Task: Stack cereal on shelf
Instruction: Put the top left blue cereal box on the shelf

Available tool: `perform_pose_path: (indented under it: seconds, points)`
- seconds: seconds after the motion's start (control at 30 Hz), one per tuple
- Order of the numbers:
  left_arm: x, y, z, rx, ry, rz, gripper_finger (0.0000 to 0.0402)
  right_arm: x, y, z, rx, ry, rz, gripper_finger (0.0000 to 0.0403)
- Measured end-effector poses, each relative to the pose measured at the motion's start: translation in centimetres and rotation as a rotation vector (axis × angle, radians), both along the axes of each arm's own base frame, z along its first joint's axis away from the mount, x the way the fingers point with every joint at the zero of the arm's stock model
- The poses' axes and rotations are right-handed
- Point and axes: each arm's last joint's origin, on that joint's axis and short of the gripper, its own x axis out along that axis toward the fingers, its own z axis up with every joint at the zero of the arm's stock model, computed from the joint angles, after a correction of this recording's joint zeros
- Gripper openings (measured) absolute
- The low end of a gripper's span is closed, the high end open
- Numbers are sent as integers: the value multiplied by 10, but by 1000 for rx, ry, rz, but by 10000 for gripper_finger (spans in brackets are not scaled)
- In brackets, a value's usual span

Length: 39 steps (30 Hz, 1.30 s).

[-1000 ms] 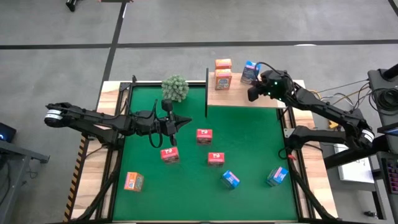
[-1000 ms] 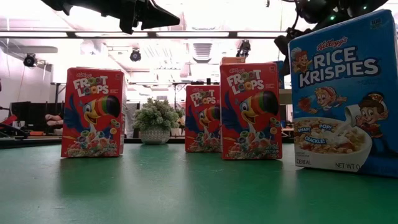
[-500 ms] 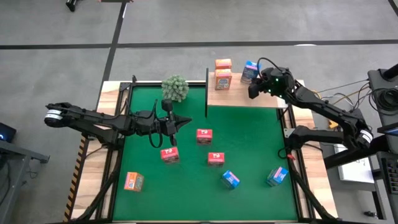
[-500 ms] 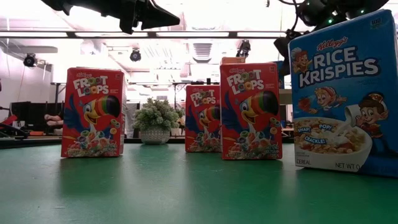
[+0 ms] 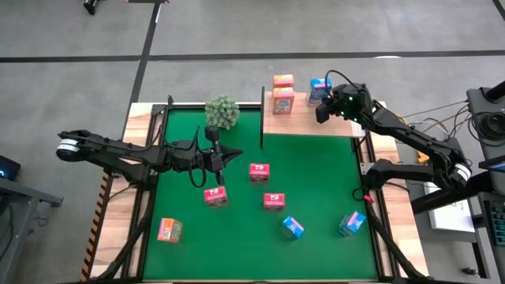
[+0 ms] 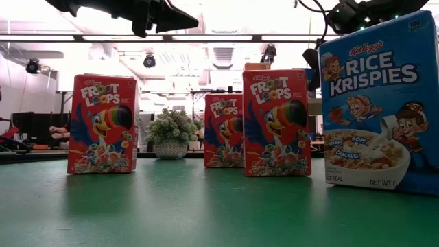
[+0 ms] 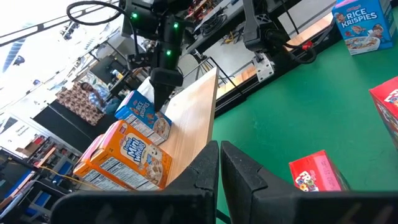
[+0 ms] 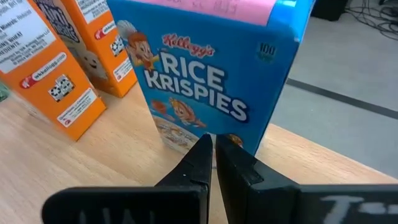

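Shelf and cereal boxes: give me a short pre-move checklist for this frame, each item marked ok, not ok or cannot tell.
1. Right hand shut and empty, beside the blue box on the shelf: ok.
2. That blue box stands upright on the shelf: ok.
3. Two orange boxes on the shelf upright, next to the blue one: ok.
4. Left hand shut and empty, above the green mat near a red box: ok.
5. All cereal shelved: not ok; three red, two blue and one orange box sit on the mat.
6. Room on the shelf for the rest: cannot tell.
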Motion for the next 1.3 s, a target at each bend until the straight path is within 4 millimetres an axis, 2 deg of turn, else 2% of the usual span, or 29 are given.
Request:
perform_pose_path:
  seconds: [0.23,0.47,0.6,0.9,1.13,1.3]
  points:
    - [0,0,0,0,0,0,0,0,0,0,-1,3,-7,12]
    - [0,0,0,0,0,0,0,-4,4,-13,124,74,-28,12]
    - [0,0,0,1,0,0,0,-4,4,-13,125,69,-31,12]
    - [0,0,0,1,1,0,0,10,-11,-15,49,19,-20,12]
    - [0,0,0,1,0,0,0,17,-19,-28,89,53,-21,12]
    - [0,0,0,1,0,0,0,18,-20,-30,101,54,-22,12]
